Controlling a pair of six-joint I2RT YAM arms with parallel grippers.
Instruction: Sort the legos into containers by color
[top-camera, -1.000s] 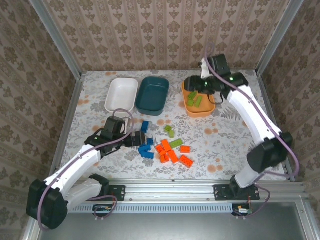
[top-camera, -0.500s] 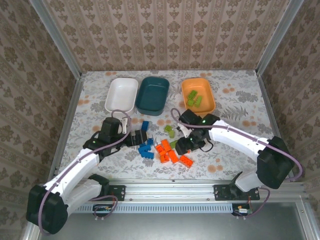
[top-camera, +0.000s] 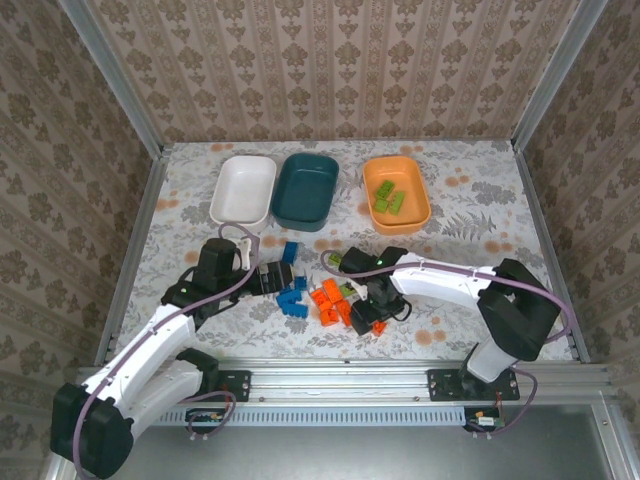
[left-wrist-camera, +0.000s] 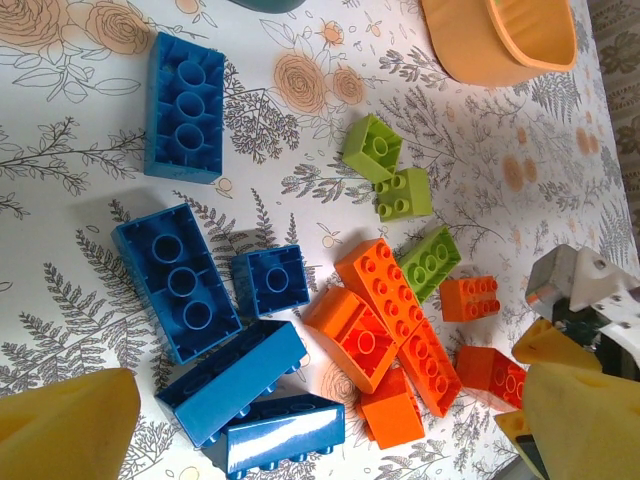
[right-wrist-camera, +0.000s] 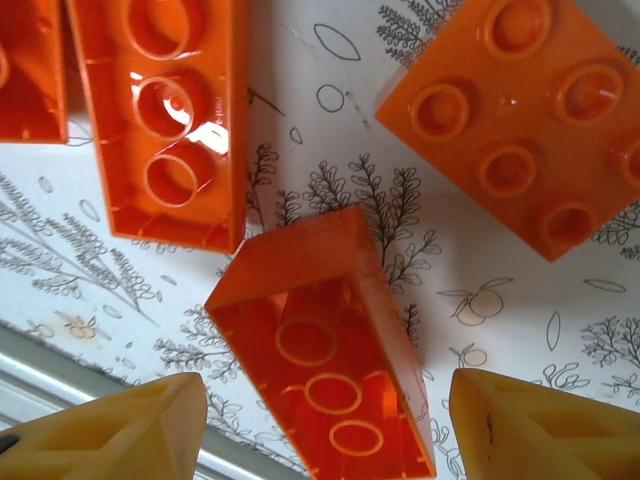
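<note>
Orange bricks (top-camera: 332, 302): bunched on the table (top-camera: 470, 262) near the middle of its near edge, several touching each other.
Tipped brick (right-wrist-camera: 320, 350): one of the orange ones, lying on its long side with the hollow underside showing, beside a studs-up orange square.
Right gripper (right-wrist-camera: 320, 432): low over the tipped brick and about half open. One yellow finger (right-wrist-camera: 110, 435) stands on each side of it, with a gap visible on at least one side. It grips nothing.
Blue bricks (top-camera: 292, 298): just left of the orange bunch, some stacked against one another. One long blue brick lies apart, farther from the near edge.
Left gripper (left-wrist-camera: 320, 425): spread wide, well above the blue bricks, holding nothing.
Green bricks (left-wrist-camera: 404, 193): three on the table just beyond the orange bunch, and more inside the orange bin.
Orange bin (top-camera: 375, 222): toward the far right corner.
Teal bin (top-camera: 305, 190): middle of the far edge, touching the white bin.
White bin (top-camera: 243, 190): left of the teal one, along the same edge.
</note>
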